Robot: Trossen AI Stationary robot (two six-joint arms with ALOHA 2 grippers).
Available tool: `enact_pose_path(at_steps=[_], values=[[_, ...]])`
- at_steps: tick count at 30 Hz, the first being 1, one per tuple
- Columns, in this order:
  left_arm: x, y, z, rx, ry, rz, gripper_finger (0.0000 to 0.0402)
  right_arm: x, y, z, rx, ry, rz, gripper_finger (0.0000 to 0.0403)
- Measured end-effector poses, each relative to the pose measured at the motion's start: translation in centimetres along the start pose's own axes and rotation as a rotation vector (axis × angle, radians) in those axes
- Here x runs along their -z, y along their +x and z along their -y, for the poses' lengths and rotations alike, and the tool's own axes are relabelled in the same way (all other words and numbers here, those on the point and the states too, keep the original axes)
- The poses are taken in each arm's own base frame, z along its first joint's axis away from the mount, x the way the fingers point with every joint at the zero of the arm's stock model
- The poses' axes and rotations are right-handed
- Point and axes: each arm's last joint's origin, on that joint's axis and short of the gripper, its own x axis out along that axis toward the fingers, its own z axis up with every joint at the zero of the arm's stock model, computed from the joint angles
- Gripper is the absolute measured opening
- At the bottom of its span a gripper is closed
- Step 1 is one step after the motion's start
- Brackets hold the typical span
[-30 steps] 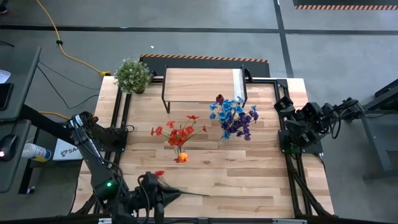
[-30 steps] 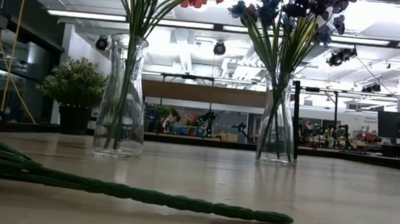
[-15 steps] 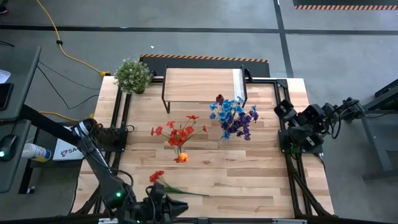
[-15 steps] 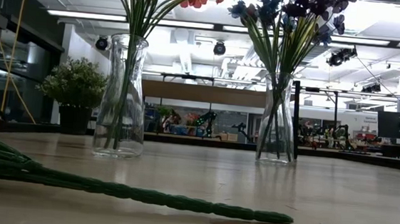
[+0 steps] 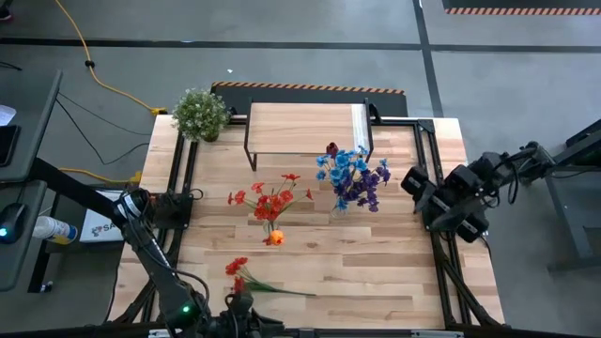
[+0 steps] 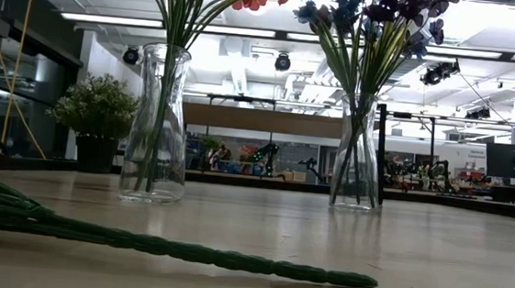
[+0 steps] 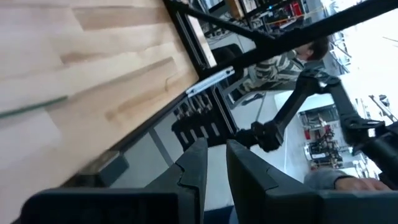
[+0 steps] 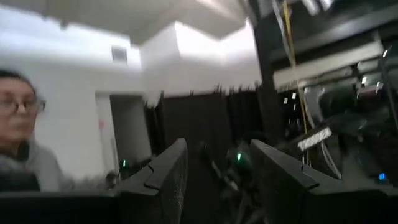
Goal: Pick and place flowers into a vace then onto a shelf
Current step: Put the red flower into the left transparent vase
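The left gripper [image 7: 211, 163] sits at the table's near edge, beyond the wood and raised well above the table top by the frame; its two dark fingers [image 7: 194, 168] stand close together with only a thin slit between them, and nothing is in that slit. Just ahead of it, on the bare planks, a loose red flower bunch [image 5: 237, 269] lies flat. Its long green stem [image 6: 185, 251] runs away from the blooms toward the right arm's side, and its tip ends on open wood with free boards all round. Farther out from the left gripper stands a clear glass vase [image 6: 157, 123] holding the red flowers [image 5: 270, 200], with an orange tulip [image 5: 275, 238] hanging at its near side. Beside that, toward the right arm, a second glass vase [image 6: 358, 154] holds the blue and purple sprays [image 5: 355, 177], and a small dark red bud [image 5: 331, 148] rises at their far side. A band of empty wood separates the two vases. Beyond both, the shelf [image 5: 300, 129] stands with its plank top bare, its white strip [image 5: 359, 121] toward the right arm. A bushy potted plant [image 5: 200, 113] fills the far corner on the left arm's side, touching the table's edge. The right gripper [image 8: 214, 180] is raised off the table's side rail, level with the blue vase, fingers [image 8: 166, 174] parted and empty. A person [image 8: 22, 143] shows in the room behind it.
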Motion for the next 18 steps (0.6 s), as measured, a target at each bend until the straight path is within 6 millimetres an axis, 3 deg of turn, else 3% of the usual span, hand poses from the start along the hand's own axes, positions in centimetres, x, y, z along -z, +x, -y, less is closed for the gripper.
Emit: enact_pose_path(at_steps=[11, 18], values=[[1.3, -2.1, -1.2, -0.052, 0.007, -0.03, 0.0097, -0.8, 6.1, -0.3, -0.05, 0.012, -0.314, 0.0165], [2.3, -4.2, -2.7, -0.123, 0.054, -0.054, 0.0097, 1.2, 10.2, -0.8, -0.048, 0.051, -0.426, 0.0165]])
